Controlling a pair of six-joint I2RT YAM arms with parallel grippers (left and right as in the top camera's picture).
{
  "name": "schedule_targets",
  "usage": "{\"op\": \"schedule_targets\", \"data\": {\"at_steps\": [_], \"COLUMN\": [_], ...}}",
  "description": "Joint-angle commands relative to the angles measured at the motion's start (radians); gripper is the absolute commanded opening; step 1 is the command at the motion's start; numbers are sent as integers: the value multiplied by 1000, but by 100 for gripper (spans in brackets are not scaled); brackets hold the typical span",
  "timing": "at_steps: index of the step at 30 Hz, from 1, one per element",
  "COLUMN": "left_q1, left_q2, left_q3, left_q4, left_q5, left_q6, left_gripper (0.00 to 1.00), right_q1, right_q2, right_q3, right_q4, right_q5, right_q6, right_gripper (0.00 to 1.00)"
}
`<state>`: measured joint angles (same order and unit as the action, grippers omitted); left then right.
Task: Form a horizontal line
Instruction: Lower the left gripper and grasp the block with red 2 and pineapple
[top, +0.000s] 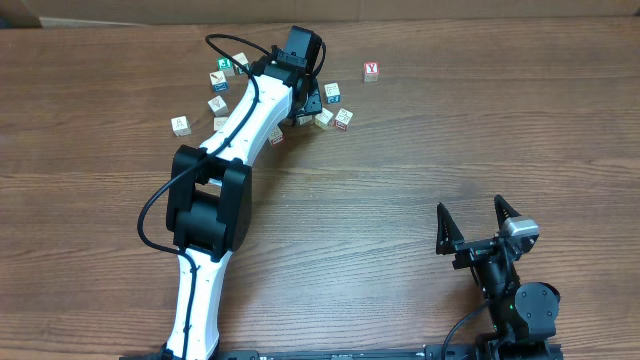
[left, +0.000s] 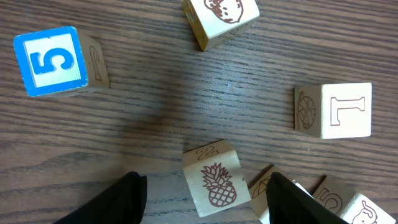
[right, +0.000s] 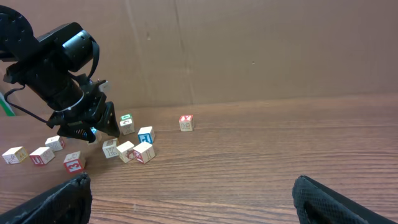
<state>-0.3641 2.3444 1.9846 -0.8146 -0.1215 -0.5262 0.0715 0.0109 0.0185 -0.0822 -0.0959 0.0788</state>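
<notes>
While our left gripper (left: 206, 185) straddled the pineapple cube (left: 214, 177), partly open and empty, we judged it should centre before closing; the Y cube (top: 371, 71) sat alone near the table's far edge.

Our left arm (top: 225, 150) stretches far out from its base, wrist bent downward, and our left gripper (top: 305, 100) points down with its jaws partly open. Our right arm (top: 515, 290) sits folded close to its base, with our right gripper (top: 470, 212) level and its jaws spread wide.
</notes>
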Motion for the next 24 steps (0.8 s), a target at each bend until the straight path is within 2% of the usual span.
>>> {"op": "schedule_targets", "data": {"at_steps": [1, 6, 9, 15, 20, 24], "left_q1": [4, 1, 1, 5, 8, 16], "left_q2": [18, 54, 74, 83, 83, 83], "left_q3": [19, 16, 16, 16, 16, 16], "left_q4": [4, 12, 17, 35, 38, 39], "left_q5": [-19, -19, -16, -17, -18, -18], "left_q6": [-35, -59, -58, -55, -14, 11], "left_gripper": [57, 57, 53, 35, 48, 49], "right_q1": [-8, -8, -8, -8, -8, -8], "right_q2": [-8, -8, -8, -8, -8, -8], "right_q3": [-10, -10, -10, -10, -10, -10], "right_q4": [5, 5, 5, 5, 5, 5], "right_q5": [13, 13, 13, 13, 13, 13], "right_q6": [-2, -2, -2, -2, -2, -2], "right_gripper": [100, 100, 100, 100, 100, 100]}}
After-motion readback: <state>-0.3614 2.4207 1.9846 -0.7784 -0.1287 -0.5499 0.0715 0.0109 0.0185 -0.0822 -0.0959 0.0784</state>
